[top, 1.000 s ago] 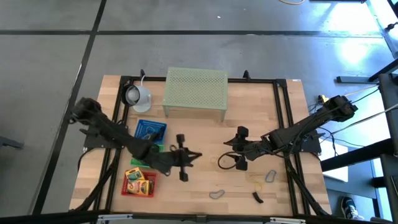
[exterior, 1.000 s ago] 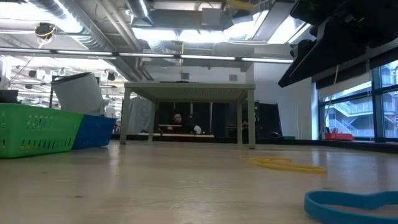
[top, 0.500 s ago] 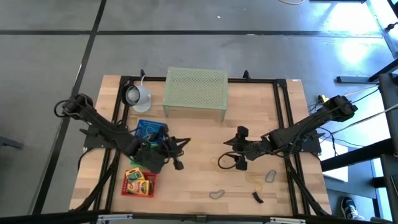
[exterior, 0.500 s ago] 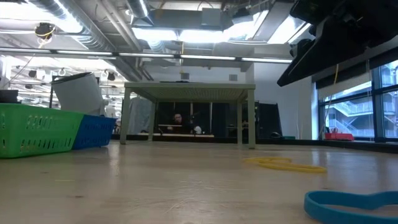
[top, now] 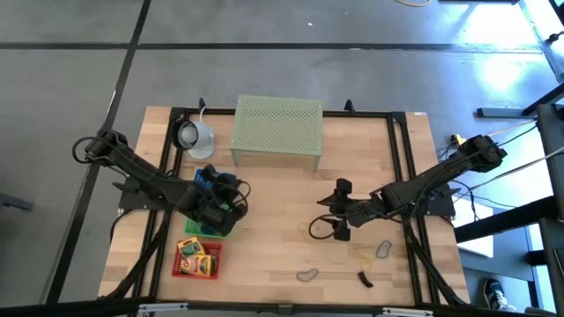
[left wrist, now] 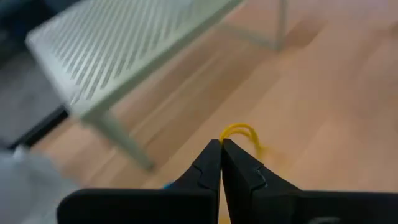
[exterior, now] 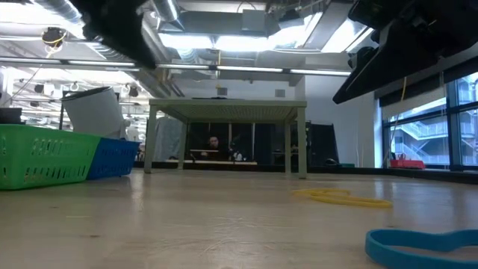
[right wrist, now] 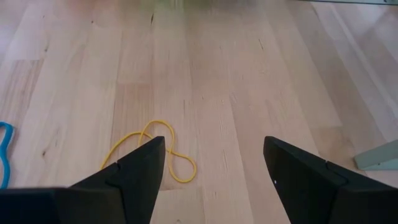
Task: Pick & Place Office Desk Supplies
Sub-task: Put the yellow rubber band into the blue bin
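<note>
**Remote desk:** Status from my end. My left pincer (top: 231, 197) hangs above the blue tray (top: 210, 180) on the left half of the table (top: 282, 194), and its fingers are pressed flat together.

**Floor:** Holding anything?

**Remote desk:** I can't tell. In the left wrist view a small yellow curl (left wrist: 240, 132) shows just past the closed tips, with the pale green mesh stand (top: 278, 130) beyond it. Whether that curl is pinched or only lies behind the tips is not clear to me.

**Floor:** And the right side?

**Remote desk:** My right pincer (top: 340, 211) sits right of the table's middle with its jaws spread wide and nothing between them. A yellow loop (right wrist: 152, 149) lies flat on the wood just under and ahead of it, untouched.

**Floor:** Where are the other supplies?

**Remote desk:** Two yellow printed boxes (top: 196, 257) lie in the red tray (top: 178, 271) near the front left corner, just beside a green tray (top: 194, 232). A grey loop (top: 307, 275), a black clip (top: 365, 280) and a blue loop (top: 383, 250) lie loose on the front of the table, well apart from both pincers. The white lamp-like object (top: 196, 136) stands left of the mesh stand.
</note>
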